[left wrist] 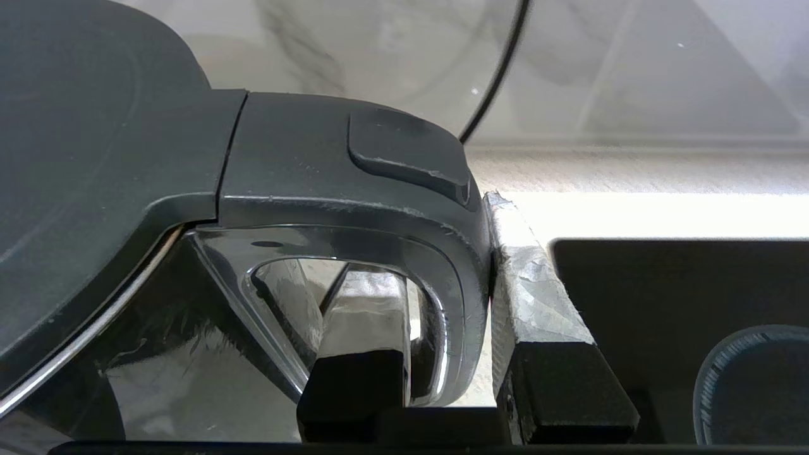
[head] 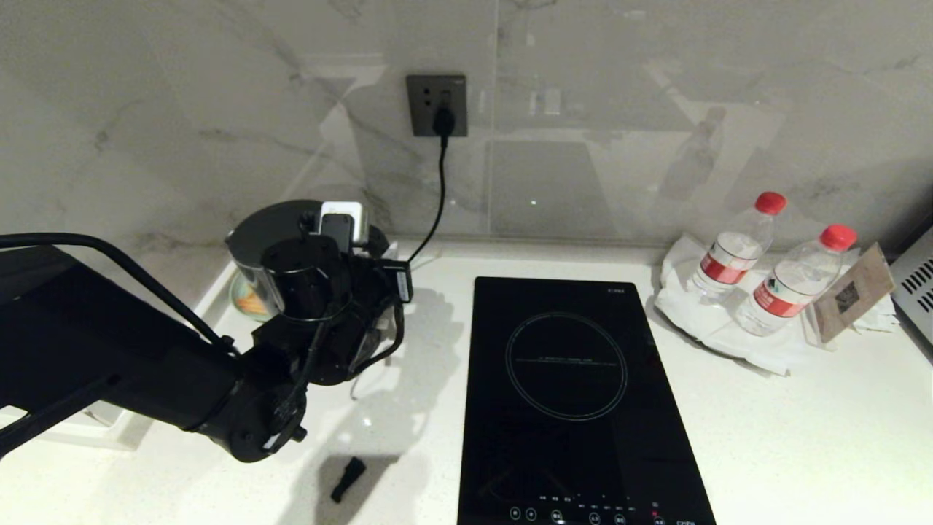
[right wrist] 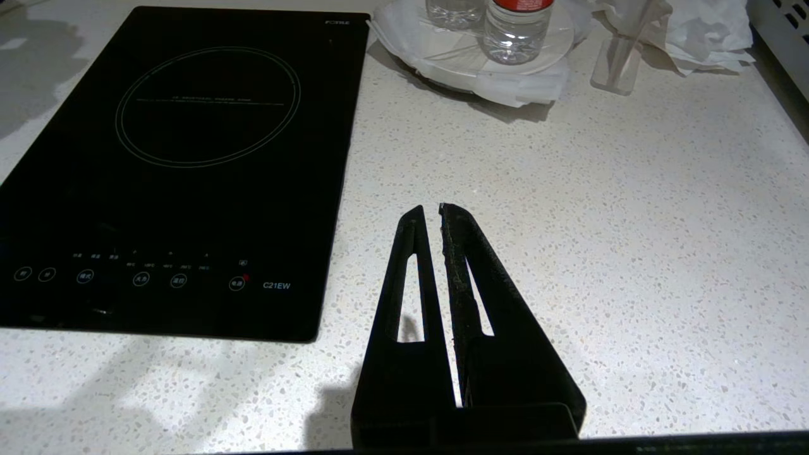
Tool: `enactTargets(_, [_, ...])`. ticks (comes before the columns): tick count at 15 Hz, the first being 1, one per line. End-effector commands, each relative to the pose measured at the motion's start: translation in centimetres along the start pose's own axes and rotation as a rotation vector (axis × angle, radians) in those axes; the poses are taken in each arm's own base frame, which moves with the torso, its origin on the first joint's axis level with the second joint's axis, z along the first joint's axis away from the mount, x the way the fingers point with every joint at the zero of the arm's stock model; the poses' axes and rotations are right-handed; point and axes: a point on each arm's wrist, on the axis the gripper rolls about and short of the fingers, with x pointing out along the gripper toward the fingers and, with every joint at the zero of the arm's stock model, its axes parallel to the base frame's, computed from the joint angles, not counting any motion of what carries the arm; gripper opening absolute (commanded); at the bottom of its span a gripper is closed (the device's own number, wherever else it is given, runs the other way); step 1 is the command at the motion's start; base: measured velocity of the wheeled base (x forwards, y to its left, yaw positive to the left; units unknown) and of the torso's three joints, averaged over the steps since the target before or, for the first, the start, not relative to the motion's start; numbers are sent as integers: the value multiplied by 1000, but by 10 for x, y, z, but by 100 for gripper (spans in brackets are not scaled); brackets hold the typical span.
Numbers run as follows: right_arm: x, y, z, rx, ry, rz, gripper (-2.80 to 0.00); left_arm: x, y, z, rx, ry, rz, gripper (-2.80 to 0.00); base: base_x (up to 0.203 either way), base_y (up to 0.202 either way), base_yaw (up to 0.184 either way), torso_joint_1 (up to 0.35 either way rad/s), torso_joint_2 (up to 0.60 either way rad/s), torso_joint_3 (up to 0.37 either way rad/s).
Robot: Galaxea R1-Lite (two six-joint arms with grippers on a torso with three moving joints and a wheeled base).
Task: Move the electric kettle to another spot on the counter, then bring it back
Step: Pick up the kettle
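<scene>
The electric kettle (head: 266,230), glossy black with a flat dark lid, stands at the back left of the white speckled counter (head: 802,437). In the head view my left arm reaches in from the left and covers most of the kettle's body. In the left wrist view the left gripper (left wrist: 436,253) is shut on the kettle's loop handle (left wrist: 455,297): one taped finger (left wrist: 363,309) sits inside the loop and the other (left wrist: 531,297) presses on its outer side. My right gripper (right wrist: 433,212) hangs shut and empty above bare counter beside the hob.
A black glass hob (head: 576,394) lies mid-counter, just right of the kettle. A black cord (head: 439,182) runs from the wall socket (head: 437,106) down behind the kettle. Two water bottles (head: 736,255) and a card stand (head: 849,292) sit at the back right. A small black piece (head: 348,479) lies near the front.
</scene>
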Motion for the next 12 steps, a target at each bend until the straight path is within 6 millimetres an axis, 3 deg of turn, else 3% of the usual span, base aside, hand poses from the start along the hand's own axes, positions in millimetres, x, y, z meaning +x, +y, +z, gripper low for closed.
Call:
enactTargets(1, [0, 0, 0, -1, 0, 0, -280, 2, 2, 6, -5, -18, 11, -280, 0, 0, 0, 0, 0, 0])
enactTargets(8, [0, 0, 0, 1, 0, 0, -280, 14, 12, 30, -16, -56, 47, -280, 0, 0, 0, 0, 0, 0])
enactTargets(12, [0, 0, 0, -1, 0, 0, -280, 11, 16, 38, -18, -62, 52, -280, 0, 0, 0, 0, 0, 0])
